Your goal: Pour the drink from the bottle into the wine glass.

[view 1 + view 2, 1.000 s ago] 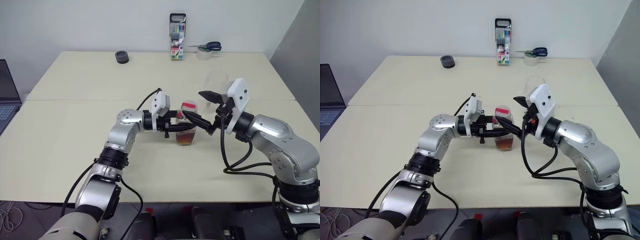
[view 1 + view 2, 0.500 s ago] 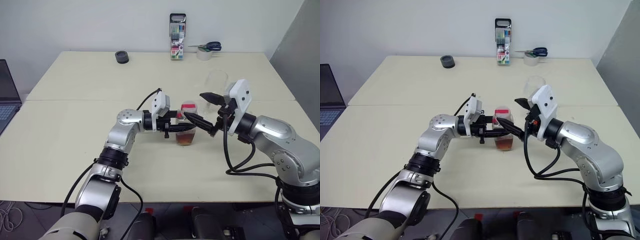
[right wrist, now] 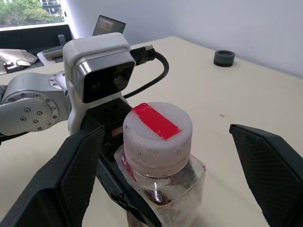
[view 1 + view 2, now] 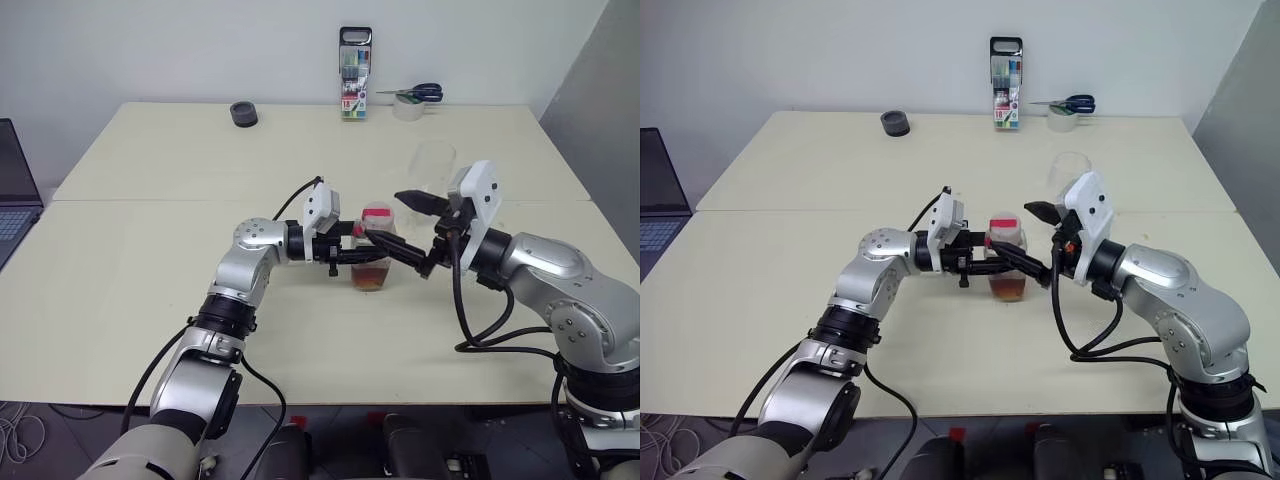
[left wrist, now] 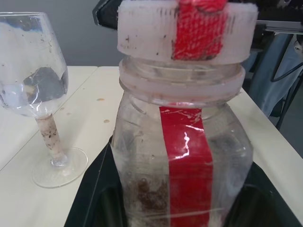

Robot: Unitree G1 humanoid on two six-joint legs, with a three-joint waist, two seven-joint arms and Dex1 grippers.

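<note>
My left end effector clamps the bottle upright on the surface; my right end effector spreads wide around its cap.

The bottle stands mid-table; the wine glass is just behind it, slightly to the right, the tape roll far left.

A pale cream counter with a seam across its middle carries the bottle near the centre and the wine glass just behind it. Along the far edge sit a dark tape roll, an upright marker pack and scissors lying on a clear tape roll.
</note>
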